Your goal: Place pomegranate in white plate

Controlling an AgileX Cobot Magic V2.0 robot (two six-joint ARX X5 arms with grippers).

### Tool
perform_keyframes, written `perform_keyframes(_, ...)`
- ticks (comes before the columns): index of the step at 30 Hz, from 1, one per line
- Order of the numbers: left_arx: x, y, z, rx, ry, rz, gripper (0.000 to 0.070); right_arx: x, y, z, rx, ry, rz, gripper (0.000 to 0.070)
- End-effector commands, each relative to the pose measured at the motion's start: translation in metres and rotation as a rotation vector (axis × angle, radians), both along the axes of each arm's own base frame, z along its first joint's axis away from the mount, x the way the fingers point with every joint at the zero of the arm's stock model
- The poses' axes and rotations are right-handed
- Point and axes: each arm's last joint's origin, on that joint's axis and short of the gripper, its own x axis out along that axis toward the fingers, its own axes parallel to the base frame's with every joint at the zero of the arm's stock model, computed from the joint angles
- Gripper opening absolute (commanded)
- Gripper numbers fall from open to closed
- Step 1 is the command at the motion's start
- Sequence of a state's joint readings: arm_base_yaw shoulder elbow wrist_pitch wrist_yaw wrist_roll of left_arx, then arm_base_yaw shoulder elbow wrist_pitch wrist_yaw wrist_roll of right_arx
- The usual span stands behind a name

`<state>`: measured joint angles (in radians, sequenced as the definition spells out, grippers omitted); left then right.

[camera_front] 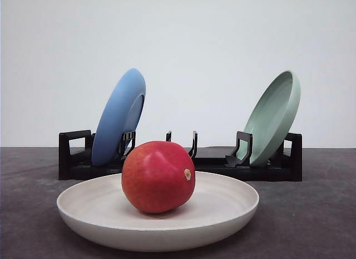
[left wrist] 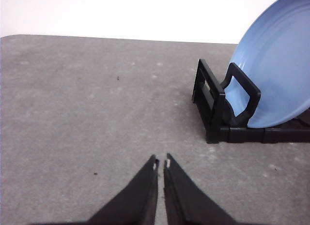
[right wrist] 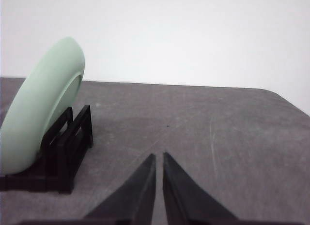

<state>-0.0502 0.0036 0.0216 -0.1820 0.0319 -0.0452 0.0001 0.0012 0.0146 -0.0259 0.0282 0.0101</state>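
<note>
The red pomegranate (camera_front: 158,176) rests inside the white plate (camera_front: 233,211), which lies flat on the dark table close to the front camera; the fruit's tan stem nub faces right. My left gripper (left wrist: 161,163) is shut with nothing between its fingers, low over bare grey table, left of the rack's end that carries the blue plate. Over bare table beside the rack's green-plate end, my right gripper (right wrist: 159,156) is also shut and holds nothing.
A black dish rack (camera_front: 181,165) stands behind the white plate. A blue plate (camera_front: 118,116) leans in its left end and a pale green plate (camera_front: 273,116) in its right end. Grey tabletop extends on both sides of the rack.
</note>
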Motion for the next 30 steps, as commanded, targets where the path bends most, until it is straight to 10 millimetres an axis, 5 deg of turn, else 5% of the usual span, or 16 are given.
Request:
perform_keyframes(1,0.0003,-0.0001,-0.0035,0.004,0.012,-0.002,0.0000,0.0004,-0.0005,-0.0016,0.039,0.006,-0.006,0.0022)
perform_keyframes(30,0.0003,-0.0001,-0.0035,0.004,0.013,-0.002,0.0000,0.0003,-0.0010,-0.0024,0.039,0.016,-0.010,0.0022)
